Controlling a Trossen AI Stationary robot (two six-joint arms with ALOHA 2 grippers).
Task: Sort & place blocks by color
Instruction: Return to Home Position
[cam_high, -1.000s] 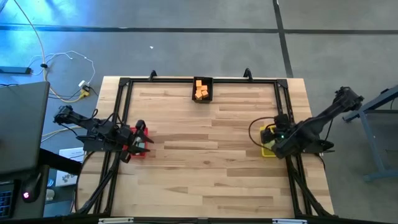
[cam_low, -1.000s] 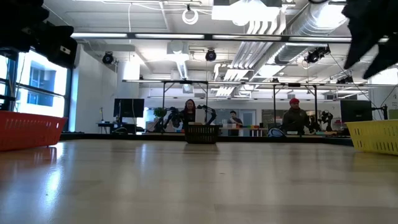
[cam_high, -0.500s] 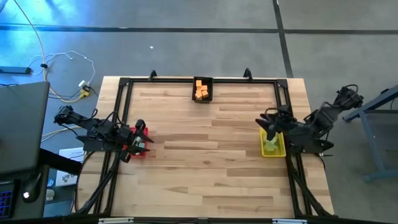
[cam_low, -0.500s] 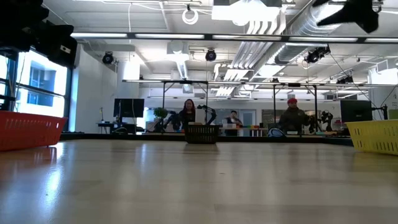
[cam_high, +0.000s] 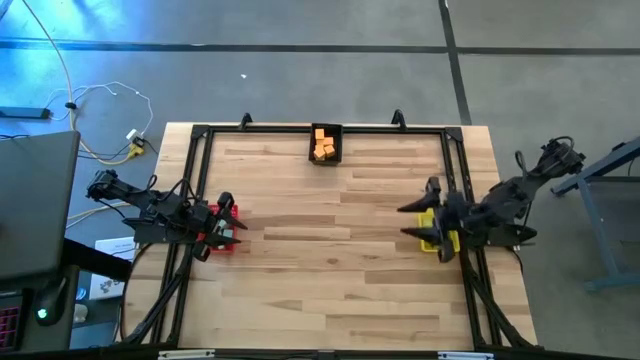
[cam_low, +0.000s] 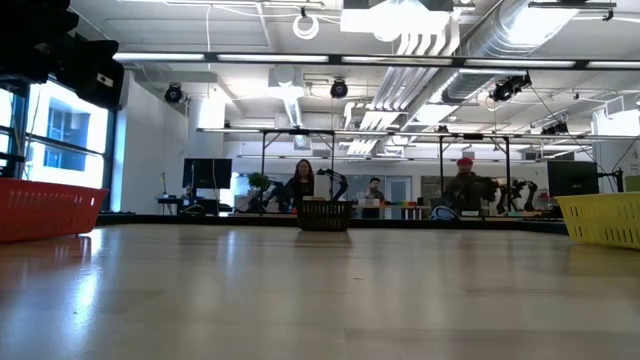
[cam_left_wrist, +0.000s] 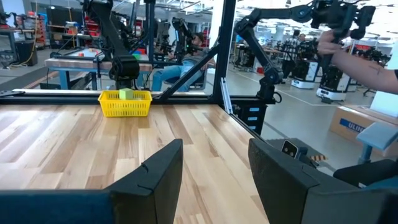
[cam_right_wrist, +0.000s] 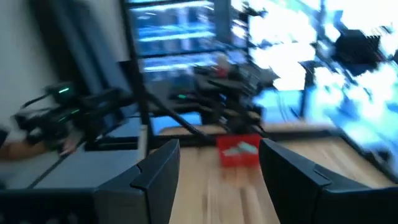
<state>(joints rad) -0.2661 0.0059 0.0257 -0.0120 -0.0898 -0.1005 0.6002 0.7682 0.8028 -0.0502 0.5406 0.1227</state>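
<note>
Pale wood tabletop (cam_high: 330, 250) carries three bins at its edges. Over the red bin (cam_high: 232, 210) on the left, the left gripper (cam_left_wrist: 214, 155) holds its jaws apart, empty; over the yellow bin (cam_high: 436, 243) on the right, the right gripper (cam_right_wrist: 219, 149) has its jaws wide, empty. Only the left wrist view shows a yellow-green block (cam_left_wrist: 126, 94) in the yellow bin, broader than tall. Only the high view shows orange blocks (cam_high: 322, 148) heaped in the black bin (cam_high: 338, 150) at the far edge, long axes too small to tell. People (cam_low: 303, 180) show beyond the table in the low view
</note>
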